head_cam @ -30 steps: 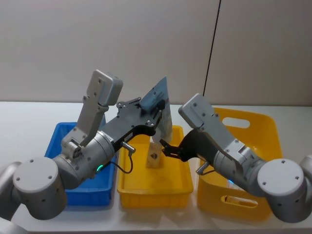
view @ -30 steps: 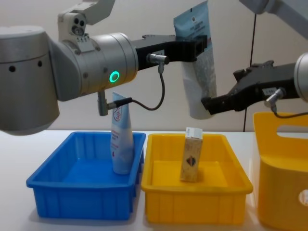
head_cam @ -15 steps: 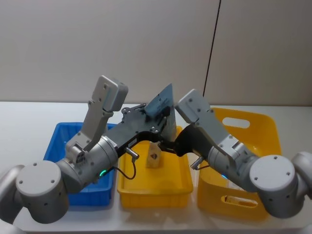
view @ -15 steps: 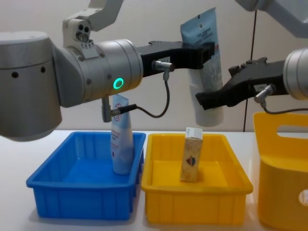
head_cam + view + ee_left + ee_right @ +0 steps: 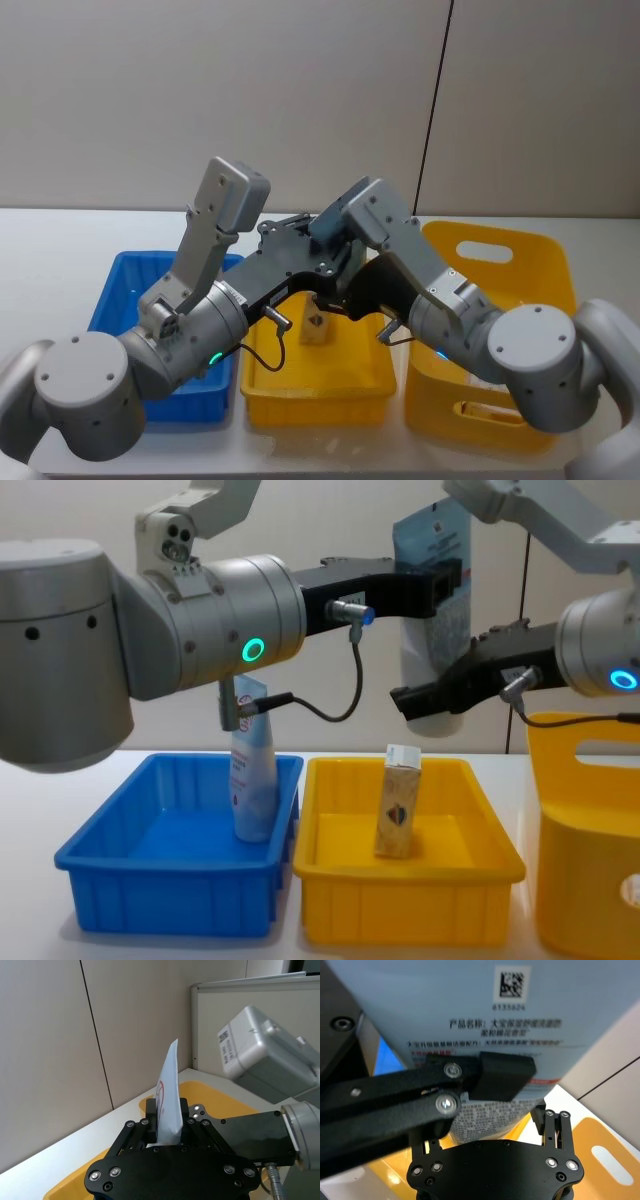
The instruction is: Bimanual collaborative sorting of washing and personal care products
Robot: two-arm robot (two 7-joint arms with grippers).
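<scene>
My left gripper (image 5: 445, 585) is shut on the upper part of a pale-blue squeeze tube, which hangs upright above the yellow tray (image 5: 400, 905). The tube (image 5: 170, 1092) stands edge-on between the left fingers. My right gripper (image 5: 428, 702) is open at the tube's lower end, and the tube (image 5: 485, 1010) hangs between its spread fingers (image 5: 555, 1127). A white-blue tube (image 5: 252, 770) stands in the blue bin (image 5: 170, 885). In the yellow tray a beige carton (image 5: 398, 802) with a diamond logo stands upright.
A tall yellow basket (image 5: 590, 820) with handle cut-outs stands on the right of the tray. The three containers sit side by side on a white table, with a plain wall behind. Both arms cross above the yellow tray (image 5: 315, 400).
My right gripper has moved left to the tube's lower end, so its fingers now flank it. The left gripper has carried the tube slightly right.
</scene>
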